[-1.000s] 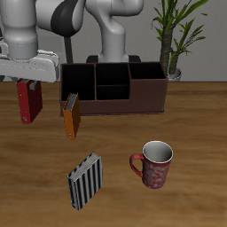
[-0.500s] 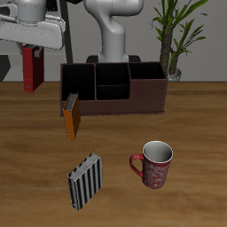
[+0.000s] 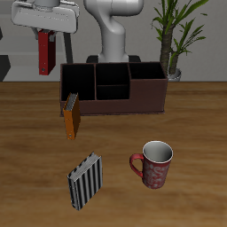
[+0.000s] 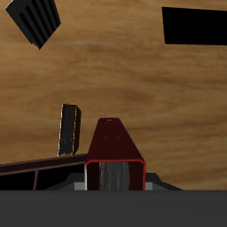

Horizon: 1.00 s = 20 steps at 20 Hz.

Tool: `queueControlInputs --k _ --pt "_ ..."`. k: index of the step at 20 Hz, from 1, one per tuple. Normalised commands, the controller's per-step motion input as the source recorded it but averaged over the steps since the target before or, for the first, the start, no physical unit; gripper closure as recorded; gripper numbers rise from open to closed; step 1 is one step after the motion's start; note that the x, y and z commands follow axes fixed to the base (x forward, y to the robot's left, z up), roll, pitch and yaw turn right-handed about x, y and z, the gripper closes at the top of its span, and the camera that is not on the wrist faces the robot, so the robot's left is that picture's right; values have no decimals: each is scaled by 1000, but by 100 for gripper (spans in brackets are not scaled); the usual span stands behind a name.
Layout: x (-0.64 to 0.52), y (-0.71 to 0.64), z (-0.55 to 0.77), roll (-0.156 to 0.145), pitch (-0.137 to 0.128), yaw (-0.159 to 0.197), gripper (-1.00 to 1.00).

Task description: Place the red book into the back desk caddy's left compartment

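My gripper [image 3: 48, 36] is shut on the top of the red book [image 3: 46, 60] and holds it upright in the air, above the table and just beyond one end of the back desk caddy [image 3: 113, 99]. The book's lower edge hangs at about the level of the caddy's rim, apart from it. The caddy's end compartment nearest the book [image 3: 78, 82] is open and dark inside. In the wrist view the red book [image 4: 113, 149] hangs below the gripper, with a strip of the caddy's rim [image 4: 31, 169] beside it.
An orange-brown book [image 3: 71, 117] [image 4: 70, 129] stands against the caddy's front wall. A black-and-white striped book [image 3: 85, 180] [image 4: 34, 19] and a red mug [image 3: 155, 164] stand nearer the table's front edge. A potted plant [image 3: 176, 37] stands behind the caddy's other end.
My gripper has risen and moved sideways toward the caddy's end, carrying the red book from beside the table level to rim height. Nothing else has moved.
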Motion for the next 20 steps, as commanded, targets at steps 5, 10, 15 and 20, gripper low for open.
queueControlInputs --k 5,10,15,20 --pt "-549 360 94 33 -2 39 100" --pt "-363 237 67 38 -12 36 100" --pt "-319 226 18 23 6 15 100" --pt "-221 115 -113 14 16 8 100"
